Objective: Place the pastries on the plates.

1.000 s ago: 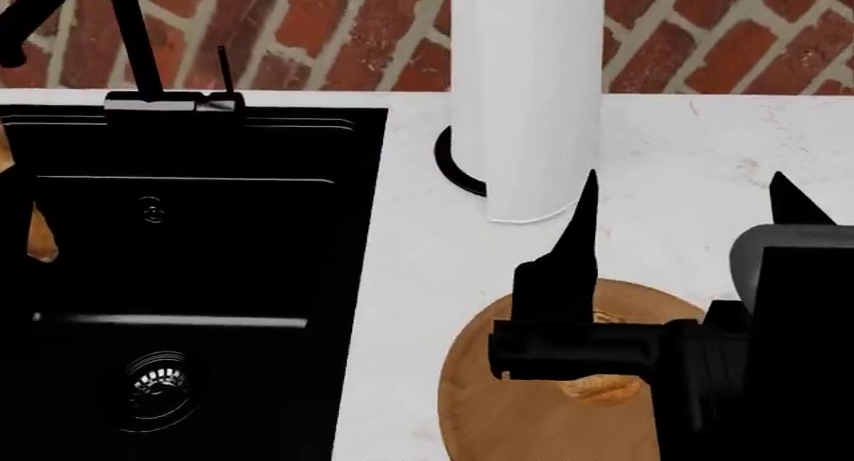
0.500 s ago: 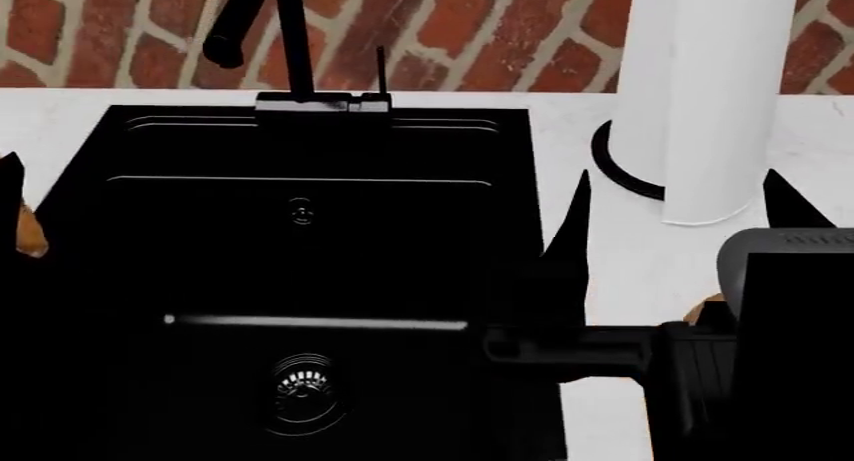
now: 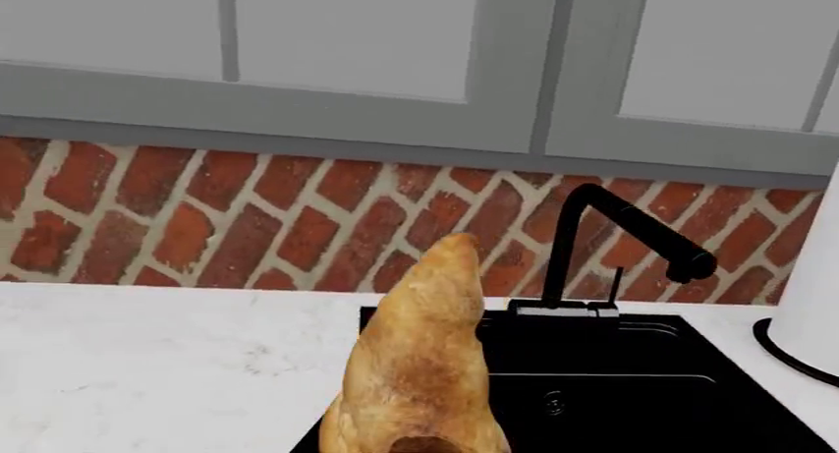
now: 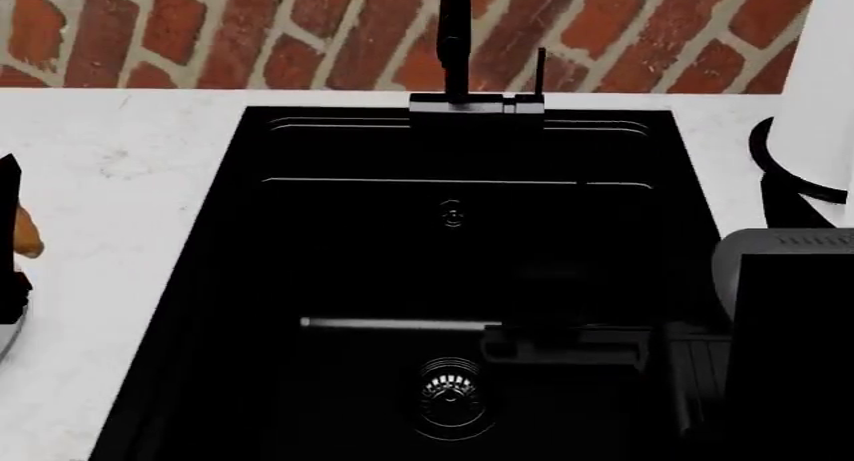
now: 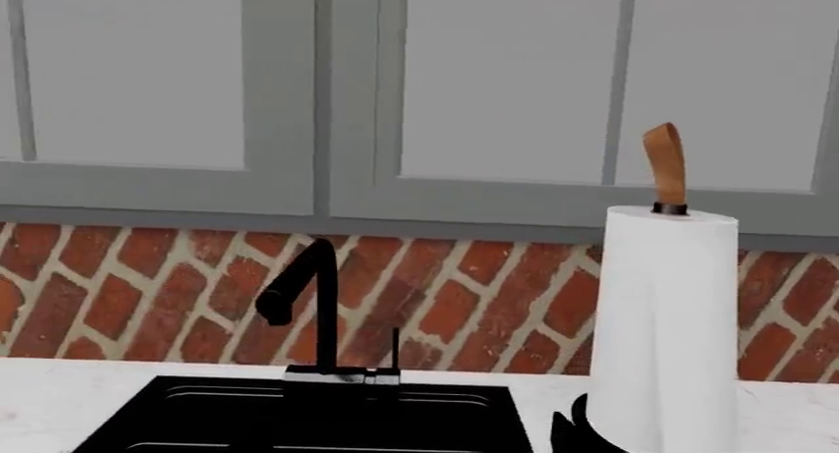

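Your left gripper [image 4: 11,236] sits at the head view's edge, over the white counter [image 4: 120,181] just beside the black sink [image 4: 454,281], and it carries a golden-brown pastry [image 3: 417,365]. In the left wrist view the pastry fills the near foreground, its pointed tip up against the brick wall [image 3: 196,217]. The fingers themselves are out of that frame, but the pastry is held up off the counter, so the left jaws are clamped on it. Your right gripper [image 4: 574,343] hangs over the sink, near the drain [image 4: 450,386]; it's black on black, so I cannot tell whether its jaws are apart or closed. The faucet [image 5: 305,301] stands behind the sink. The paper towel roll [image 5: 662,325] stands on the counter beside the sink. Only the edge of a plate shows, at the head view's left edge.
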### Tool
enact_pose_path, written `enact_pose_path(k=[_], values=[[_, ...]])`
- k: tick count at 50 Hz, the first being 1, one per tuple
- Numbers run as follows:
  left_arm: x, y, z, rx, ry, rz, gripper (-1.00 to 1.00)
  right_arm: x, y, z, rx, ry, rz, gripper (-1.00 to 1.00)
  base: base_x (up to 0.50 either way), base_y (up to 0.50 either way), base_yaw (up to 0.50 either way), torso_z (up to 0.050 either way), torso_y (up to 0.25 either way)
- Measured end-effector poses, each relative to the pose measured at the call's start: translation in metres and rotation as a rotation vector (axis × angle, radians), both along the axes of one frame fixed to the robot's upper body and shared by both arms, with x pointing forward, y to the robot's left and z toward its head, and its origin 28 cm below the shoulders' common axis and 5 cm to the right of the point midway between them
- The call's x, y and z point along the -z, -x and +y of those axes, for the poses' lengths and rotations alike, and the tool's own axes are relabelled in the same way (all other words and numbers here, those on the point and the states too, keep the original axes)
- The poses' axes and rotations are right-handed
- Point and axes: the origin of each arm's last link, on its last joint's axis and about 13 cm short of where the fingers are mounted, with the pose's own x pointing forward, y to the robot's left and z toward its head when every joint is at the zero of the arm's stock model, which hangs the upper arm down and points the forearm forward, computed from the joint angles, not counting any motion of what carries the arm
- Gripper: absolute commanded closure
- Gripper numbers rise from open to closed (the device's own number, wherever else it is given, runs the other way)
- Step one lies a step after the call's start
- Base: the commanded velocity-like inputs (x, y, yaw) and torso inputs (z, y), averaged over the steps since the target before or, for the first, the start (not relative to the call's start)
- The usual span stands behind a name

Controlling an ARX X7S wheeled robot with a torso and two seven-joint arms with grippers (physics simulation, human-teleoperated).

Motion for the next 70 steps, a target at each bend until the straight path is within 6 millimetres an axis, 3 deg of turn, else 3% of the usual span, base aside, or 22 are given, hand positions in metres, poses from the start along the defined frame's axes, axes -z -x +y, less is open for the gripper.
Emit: enact_pose_path(k=[26,49,70], values=[[-0.001,0.000,0.000,0.001,-0.004,-0.003,1.00,0.001,0.000,0.001,-0.008,0.002,0.000,-1.00,0.00,0.48,0.00,0.000,0.000],[-0.002,-0.002,-0.003,0.013,-0.011,-0.001,1.00,0.002,-0.001,0.002,-0.017,-0.001,-0.008,-1.00,0.19,0.10,0.00,0.000,0.000],[-0.037,-0.034,-0.003,0.048,-0.361,0.190,1.00,0.009,-0.004,-0.001,-0.004,-0.026,0.018,-1.00,0.00,0.00,0.00,0.000,0.000]])
